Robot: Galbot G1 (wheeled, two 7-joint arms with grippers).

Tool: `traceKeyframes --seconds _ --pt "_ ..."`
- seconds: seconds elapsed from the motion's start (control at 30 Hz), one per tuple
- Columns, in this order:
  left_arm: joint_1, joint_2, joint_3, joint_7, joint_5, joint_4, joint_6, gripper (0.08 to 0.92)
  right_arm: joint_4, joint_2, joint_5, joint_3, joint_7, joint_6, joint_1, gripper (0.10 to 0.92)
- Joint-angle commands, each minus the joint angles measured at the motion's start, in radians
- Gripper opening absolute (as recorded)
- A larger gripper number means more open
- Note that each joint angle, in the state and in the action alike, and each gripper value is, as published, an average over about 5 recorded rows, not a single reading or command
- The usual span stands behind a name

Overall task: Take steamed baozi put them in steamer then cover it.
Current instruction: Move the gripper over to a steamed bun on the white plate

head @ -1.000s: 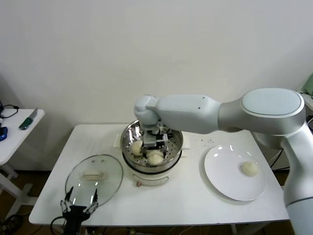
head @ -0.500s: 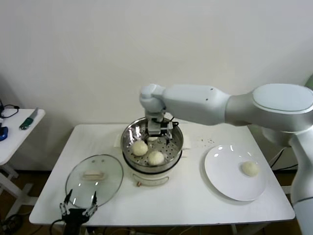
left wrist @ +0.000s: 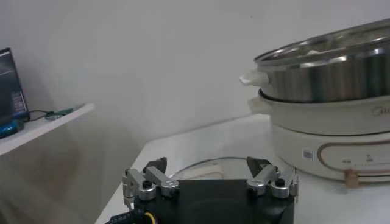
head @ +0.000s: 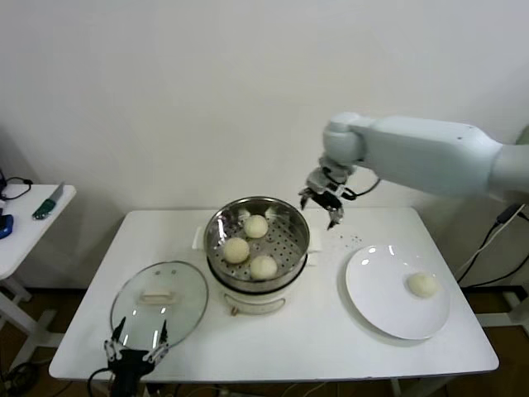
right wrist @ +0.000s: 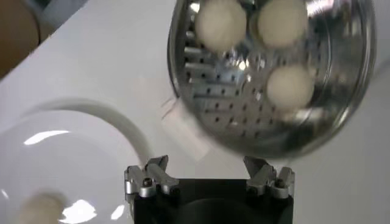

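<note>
Inside the steamer (head: 257,245), at the middle of the white desk (head: 314,331), three steamed baozi (head: 236,250) are seen on the perforated steel bottom, close together but apart. A fourth bun (head: 422,284) is left on the white plate (head: 376,298) at the desk's right side, well apart from the steamer. The cover (head: 159,303) is laid flat on the desk to the left of the steamer, its cream bar handle turned up; the steamer is not covered.

The right tool (head: 323,201) is held in the air above the desk, just beyond the steamer's right rim, with its fingers spread apart and nothing between them. The left tool (head: 132,347) is parked low at the desk's near edge, beside the cover, its fingers likewise spread and nothing gripped. A small side table (head: 25,227) is seen at the far left.
</note>
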Motion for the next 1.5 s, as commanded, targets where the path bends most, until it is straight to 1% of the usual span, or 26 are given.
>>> traceKeyframes --seconds 0.03,0.17,0.4,0.6,0.87,1.5 --pt "0.008 -0.001 0.002 0.000 0.013 -0.013 0.006 0.823 0.039 -0.369 0.074 0.037 0.029 -0.341 -0.135 0.823" --pt "0.017 -0.005 0.002 0.001 0.026 -0.015 0.007 0.823 -0.023 -0.416 -0.022 0.131 0.013 -0.330 -0.273 0.823" --pt "0.019 -0.021 0.004 0.000 0.049 -0.012 0.009 0.823 -0.127 -0.438 -0.222 0.274 -0.008 -0.249 -0.455 0.823" --pt "0.014 -0.022 -0.001 -0.002 0.058 -0.007 0.013 0.823 -0.192 -0.430 -0.309 0.376 -0.011 -0.215 -0.578 0.823" --pt "0.014 -0.027 0.000 -0.006 0.063 0.002 0.014 0.823 -0.281 -0.389 -0.351 0.451 -0.005 -0.183 -0.649 0.823" --pt "0.011 -0.027 -0.004 -0.010 0.066 0.010 0.014 0.823 -0.362 -0.318 -0.357 0.501 0.007 -0.166 -0.687 0.823"
